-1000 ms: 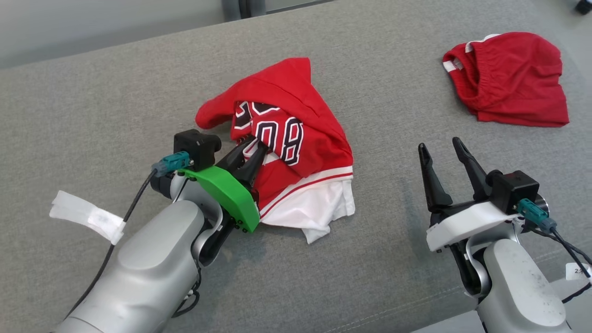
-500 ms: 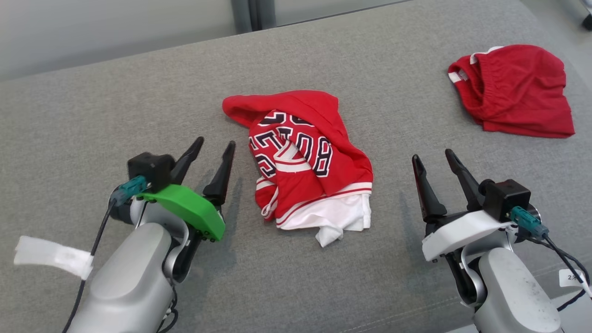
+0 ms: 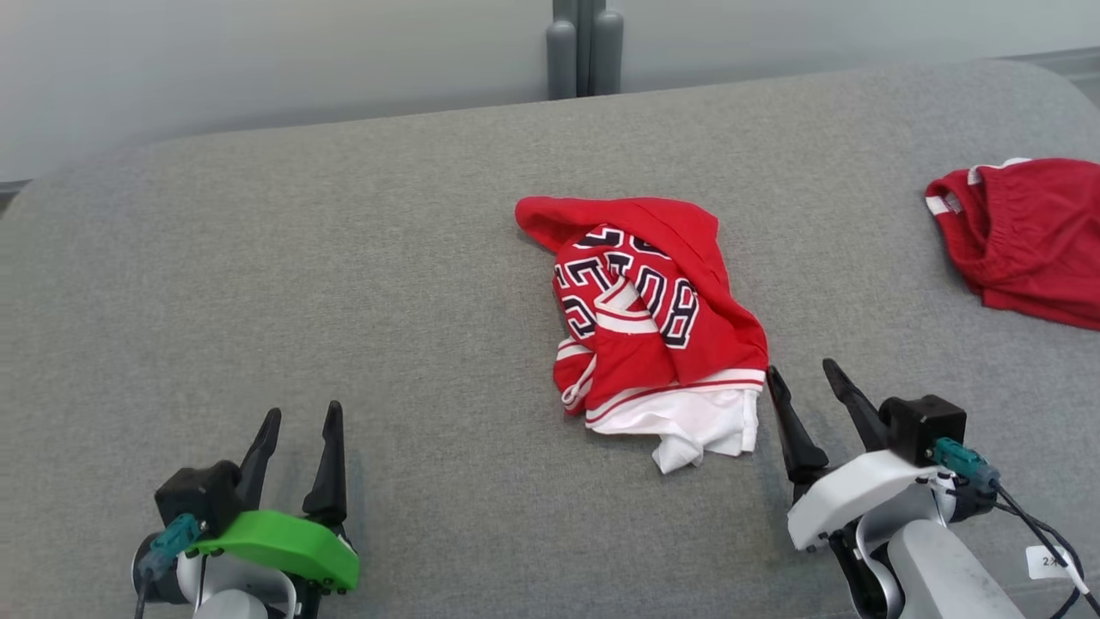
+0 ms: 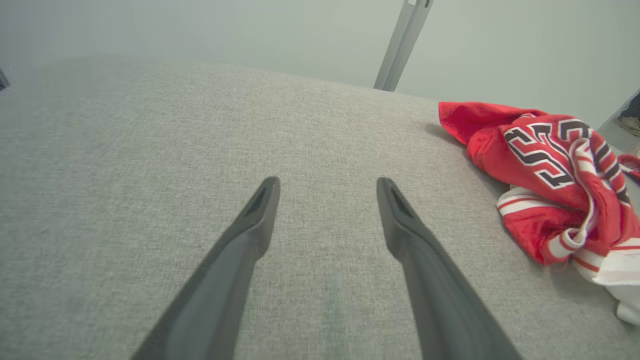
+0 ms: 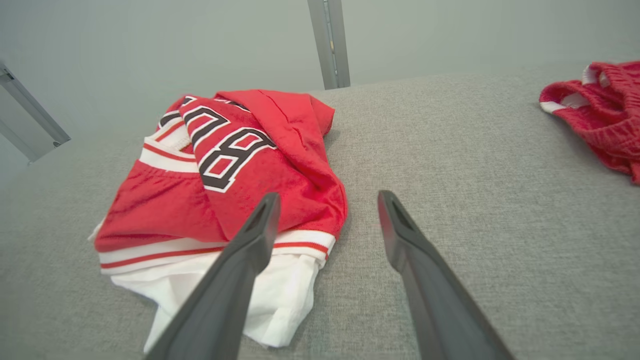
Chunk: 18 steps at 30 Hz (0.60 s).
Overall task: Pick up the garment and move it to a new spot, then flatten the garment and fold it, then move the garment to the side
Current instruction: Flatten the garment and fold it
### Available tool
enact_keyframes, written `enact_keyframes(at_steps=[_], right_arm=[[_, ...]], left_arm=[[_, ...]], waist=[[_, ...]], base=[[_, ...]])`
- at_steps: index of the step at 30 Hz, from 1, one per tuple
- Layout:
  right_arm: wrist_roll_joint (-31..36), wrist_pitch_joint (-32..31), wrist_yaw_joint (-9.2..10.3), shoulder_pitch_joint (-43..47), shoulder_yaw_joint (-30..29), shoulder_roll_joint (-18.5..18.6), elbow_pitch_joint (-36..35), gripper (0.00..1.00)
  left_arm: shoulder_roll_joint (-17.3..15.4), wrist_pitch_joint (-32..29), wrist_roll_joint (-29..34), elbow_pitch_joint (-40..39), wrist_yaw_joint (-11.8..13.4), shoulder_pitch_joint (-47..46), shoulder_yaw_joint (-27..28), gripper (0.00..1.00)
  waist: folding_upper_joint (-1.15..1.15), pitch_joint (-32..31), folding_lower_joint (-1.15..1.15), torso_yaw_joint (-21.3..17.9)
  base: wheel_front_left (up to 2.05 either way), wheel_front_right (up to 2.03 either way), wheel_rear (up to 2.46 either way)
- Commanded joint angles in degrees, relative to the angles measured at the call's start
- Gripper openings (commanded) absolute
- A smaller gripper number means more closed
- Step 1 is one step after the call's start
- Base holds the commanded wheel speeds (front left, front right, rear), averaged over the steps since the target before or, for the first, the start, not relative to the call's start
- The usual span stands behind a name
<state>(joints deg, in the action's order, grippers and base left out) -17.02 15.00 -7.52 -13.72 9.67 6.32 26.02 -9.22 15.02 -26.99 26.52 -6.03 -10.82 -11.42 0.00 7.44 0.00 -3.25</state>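
Jaws of both grippers stand wide apart and hold nothing. At the near edge of the head view the green-covered left gripper hovers low over bare cloth, well apart from the garment. The white-covered right gripper is just beside the white hem at the near right corner of the heap, and I cannot tell if its inner finger touches it. A little further lies the task's thing, the red basketball jersey with black-and-white letters and white trim. It is crumpled in a heap near the middle of the wide grey fabric-covered surface, its white part turned to the robot. Further right, well apart, a second red garment with an elastic band lies bunched. Behind the surface a grey upright post stands before a pale wall. My judgement is that the jersey is set down and the flattening is the step in hand. The next move calls for each gripper to take one edge of the heap, the right at the hem and the left coming across, and to pull the cloth apart gently so that the layers do not drag together.
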Motion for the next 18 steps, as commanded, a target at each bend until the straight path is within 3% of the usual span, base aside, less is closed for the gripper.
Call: enact_keyframes(at_steps=[1,11,18], right_arm=[[-0.6,0.2,0.06,1.1,0.1,0.4,1.0,1.0],[-4.7,0.2,0.06,2.6,1.2,0.5,10.4,1.0],[-6.8,0.2,0.06,0.6,2.4,0.7,16.0,1.0]], left_arm=[[0.9,0.2,1.6,-0.6,-0.5,1.7,1.6,1.0],[4.6,0.2,5.7,-1.7,-1.5,8.6,7.6,1.0],[5.0,0.2,4.8,-2.4,-1.5,9.3,5.8,1.0]], waist=[[0.0,-2.6,0.0,3.0],[0.0,-5.0,0.0,7.9],[0.0,-4.8,0.0,11.1]], base=[[0.0,0.0,0.0],[0.0,0.0,0.0],[0.0,0.0,0.0]])
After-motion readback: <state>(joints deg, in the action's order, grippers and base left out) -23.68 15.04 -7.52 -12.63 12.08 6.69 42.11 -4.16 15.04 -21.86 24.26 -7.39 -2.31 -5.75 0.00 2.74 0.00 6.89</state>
